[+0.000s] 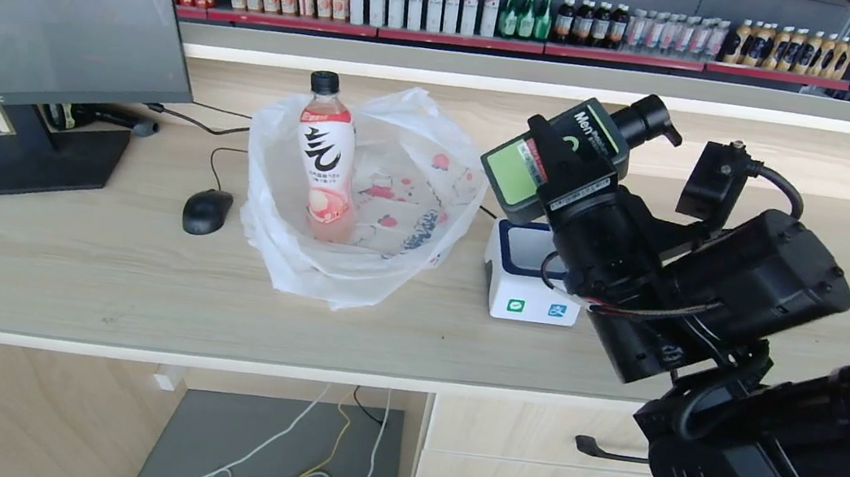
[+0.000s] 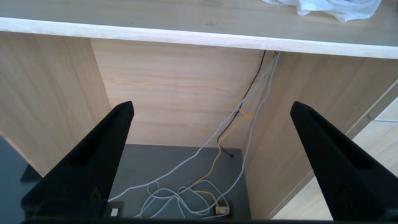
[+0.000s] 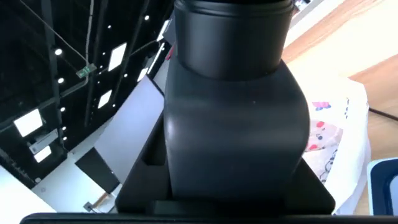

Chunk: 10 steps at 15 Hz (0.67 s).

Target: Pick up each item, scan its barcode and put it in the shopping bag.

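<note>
Right gripper (image 1: pixel 558 172): fingers are closing tight across the body of the black bottle (image 1: pixel 579 156) and holding it. In the head view the bottle is lying tilted, with its cap pointing up and away toward the robot's right and its green-labelled end facing the shopping bag (image 1: pixel 356 262). It is hanging just above the scanner (image 1: pixel 529 289), apart from it.

The right wrist view is giving the close side. The bottle is standing cap-uppermost in front of the lens, and the bag's printed wall and a corner of the scanner are showing past it.

The bag is sitting open on the counter (image 1: pixel 61 256), near the scanner on the robot's left of it. A pink drink bottle (image 1: pixel 326 168) is standing upright inside. A mouse (image 1: pixel 207 211) is lying just beside the bag, and a monitor (image 1: pixel 54 1) is standing farther left.

Left gripper (image 2: pixel 211 112): in the left wrist view its fingers are spreading wide and holding nothing. It is sitting below the counter edge, facing the recess where cables (image 2: pixel 193 186) are trailing on the floor.
</note>
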Available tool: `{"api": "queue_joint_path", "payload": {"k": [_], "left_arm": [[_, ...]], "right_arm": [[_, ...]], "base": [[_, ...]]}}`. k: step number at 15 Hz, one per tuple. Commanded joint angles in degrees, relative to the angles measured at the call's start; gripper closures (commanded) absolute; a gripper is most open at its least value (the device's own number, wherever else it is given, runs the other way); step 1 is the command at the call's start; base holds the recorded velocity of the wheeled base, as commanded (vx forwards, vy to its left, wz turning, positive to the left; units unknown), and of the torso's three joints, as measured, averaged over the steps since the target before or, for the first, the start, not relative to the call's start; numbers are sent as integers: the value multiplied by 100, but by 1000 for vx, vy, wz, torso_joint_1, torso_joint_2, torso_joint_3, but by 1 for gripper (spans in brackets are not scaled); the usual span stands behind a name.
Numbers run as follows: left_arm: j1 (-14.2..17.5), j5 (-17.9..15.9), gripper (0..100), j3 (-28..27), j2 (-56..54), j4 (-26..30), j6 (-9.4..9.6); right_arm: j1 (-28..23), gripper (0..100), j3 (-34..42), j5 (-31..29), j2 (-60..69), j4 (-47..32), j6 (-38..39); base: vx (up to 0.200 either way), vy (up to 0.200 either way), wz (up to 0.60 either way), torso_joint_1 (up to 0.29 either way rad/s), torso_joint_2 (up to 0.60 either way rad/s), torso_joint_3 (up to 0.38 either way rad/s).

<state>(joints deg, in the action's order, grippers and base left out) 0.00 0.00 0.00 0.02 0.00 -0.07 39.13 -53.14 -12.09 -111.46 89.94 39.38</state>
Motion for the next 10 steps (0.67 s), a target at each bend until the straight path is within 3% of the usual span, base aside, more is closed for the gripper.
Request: {"api": "queue_joint_path", "payload": {"k": [1, 10], "left_arm": [[0, 0, 0, 0, -2, 0, -1], [0, 0, 0, 0, -2, 0, -1]], "right_arm": [[-46, 100, -30, -118, -315, 6, 53], [-406, 100, 322, -267, -508, 6, 835]], "base": [[0, 0, 0, 0, 0, 0], [0, 0, 0, 0, 0, 0]]}}
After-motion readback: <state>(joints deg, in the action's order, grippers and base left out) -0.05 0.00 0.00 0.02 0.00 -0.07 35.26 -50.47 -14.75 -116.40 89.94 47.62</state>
